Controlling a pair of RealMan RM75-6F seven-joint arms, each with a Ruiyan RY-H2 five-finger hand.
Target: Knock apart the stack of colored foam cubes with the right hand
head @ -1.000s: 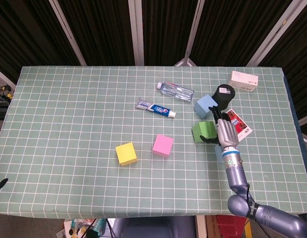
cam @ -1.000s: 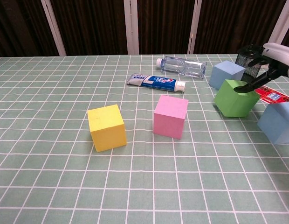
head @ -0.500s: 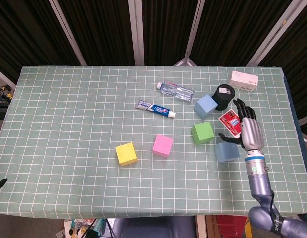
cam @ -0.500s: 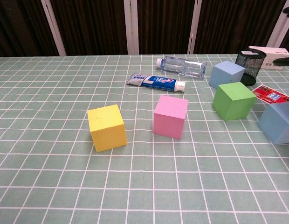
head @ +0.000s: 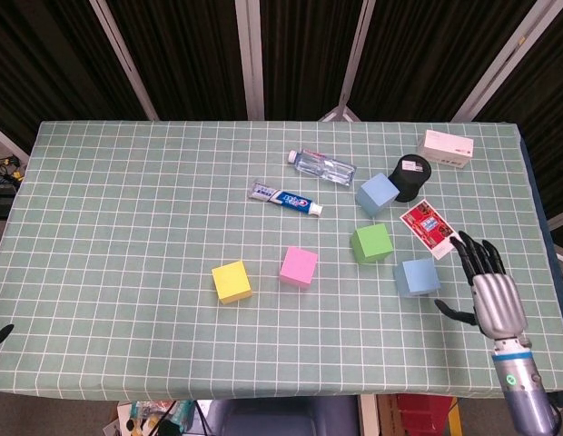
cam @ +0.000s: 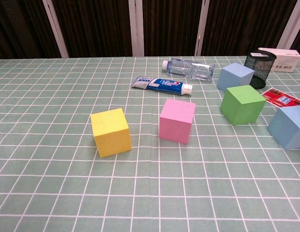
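The tablecloth (cam: 53, 193) looks like matt cloth or vinyl, pale green with a white grid, smooth and flat. The cubes look like matt foam with soft, slightly grainy faces: yellow (cam: 110, 132), pink (cam: 177, 121), green (cam: 242, 105), and two blue ones (cam: 235, 76) (cam: 288, 126). The bottle (cam: 190, 68) at 12 o'clock is clear glossy plastic. The toothpaste tube (cam: 161, 85) beside it is glossy, probably laminated plastic. The pen cup (cam: 259, 69) is black mesh, likely metal. The box (cam: 283, 59) looks like matt white card. The red packet (cam: 281, 97) seems glossy printed paper or film. The right hand (head: 496, 300) at 4 o'clock has a smooth grey metallic shell with black fingers (head: 478, 255).
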